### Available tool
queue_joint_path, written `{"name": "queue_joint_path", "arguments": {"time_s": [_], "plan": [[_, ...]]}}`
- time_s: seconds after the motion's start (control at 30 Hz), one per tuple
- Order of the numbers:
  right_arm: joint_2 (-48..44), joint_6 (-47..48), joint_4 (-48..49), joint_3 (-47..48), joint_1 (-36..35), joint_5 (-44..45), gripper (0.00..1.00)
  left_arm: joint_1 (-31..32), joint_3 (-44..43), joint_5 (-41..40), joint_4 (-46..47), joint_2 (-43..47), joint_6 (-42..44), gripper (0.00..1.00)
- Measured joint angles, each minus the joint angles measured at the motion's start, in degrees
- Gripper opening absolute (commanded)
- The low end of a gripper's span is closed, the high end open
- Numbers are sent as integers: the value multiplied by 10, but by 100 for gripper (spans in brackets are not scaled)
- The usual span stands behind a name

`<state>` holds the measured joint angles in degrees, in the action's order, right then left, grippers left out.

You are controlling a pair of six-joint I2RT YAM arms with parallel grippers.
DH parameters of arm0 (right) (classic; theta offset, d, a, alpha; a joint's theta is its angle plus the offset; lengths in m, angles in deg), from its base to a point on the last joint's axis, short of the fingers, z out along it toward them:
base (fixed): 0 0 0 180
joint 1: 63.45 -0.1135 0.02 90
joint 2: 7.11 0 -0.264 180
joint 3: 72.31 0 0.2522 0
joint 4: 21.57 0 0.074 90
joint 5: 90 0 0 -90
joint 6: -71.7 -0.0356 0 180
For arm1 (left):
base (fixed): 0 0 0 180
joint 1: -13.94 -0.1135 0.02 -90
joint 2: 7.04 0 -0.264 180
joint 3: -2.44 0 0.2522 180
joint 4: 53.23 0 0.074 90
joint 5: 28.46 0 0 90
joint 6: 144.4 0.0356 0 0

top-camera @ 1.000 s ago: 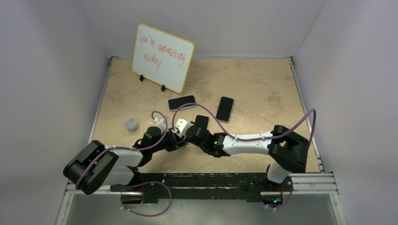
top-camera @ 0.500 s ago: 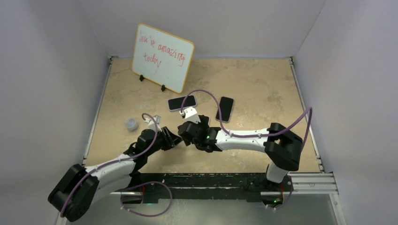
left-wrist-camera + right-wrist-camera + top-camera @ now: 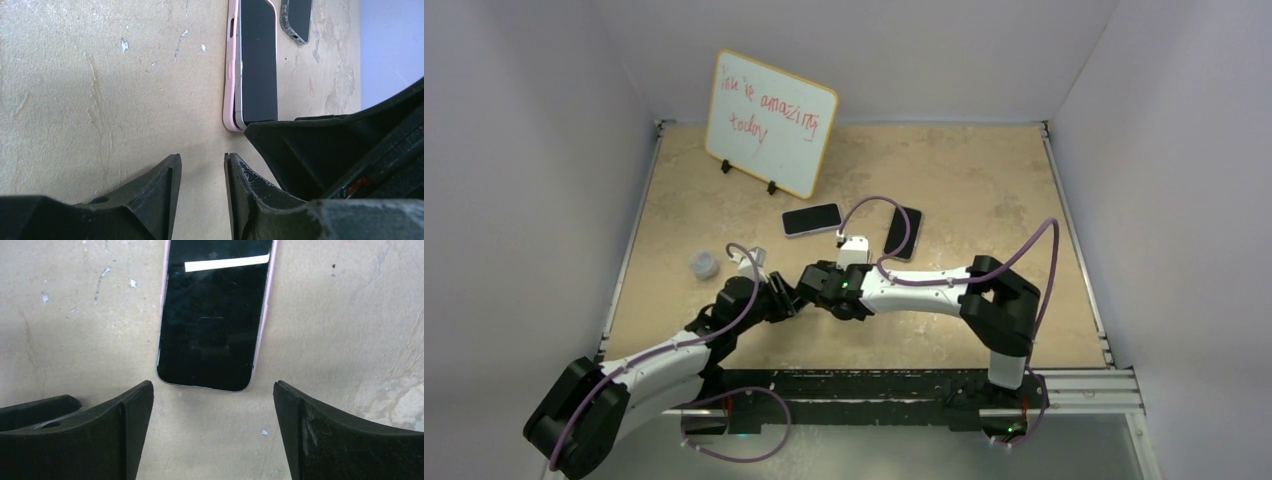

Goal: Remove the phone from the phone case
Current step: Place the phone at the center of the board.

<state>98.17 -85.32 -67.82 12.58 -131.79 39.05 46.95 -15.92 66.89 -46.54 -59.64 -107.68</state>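
Phone (image 3: 212, 315) in pink case (image 3: 231, 75) | just ahead of right hand (image 3: 212, 395), long axis pointing away | right hand released wide, nearer | left hand (image 3: 201, 160) released, narrow gap, empty

A second on, the right gripper (image 3: 212, 387) spreads its jaws from a narrow gap to wide apart and the left gripper (image 3: 201, 159) parts a little, while the left arm (image 3: 664, 360) draws back a little, its elbow swinging out toward the near left corner, and the right arm (image 3: 924, 290) swings its elbow in toward the centre.
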Motion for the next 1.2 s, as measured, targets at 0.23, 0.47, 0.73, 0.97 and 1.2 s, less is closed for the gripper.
{"name": "queue_joint_path", "arguments": {"time_s": [0.23,0.47,0.73,0.97,1.2], "plan": [[6,-54,-35,1,4,-2,94,0,0,5,0,0,6,41],[6,-51,-12,1,15,-18,93,0,0,13,0,-2,6,41],[6,-44,13,0,32,-37,88,0,0,19,0,-2,6,41],[6,-37,24,0,35,-46,84,0,0,19,1,-5,6,41],[22,-35,24,0,36,-56,79,0,-1,24,8,-9,6,41]]}}
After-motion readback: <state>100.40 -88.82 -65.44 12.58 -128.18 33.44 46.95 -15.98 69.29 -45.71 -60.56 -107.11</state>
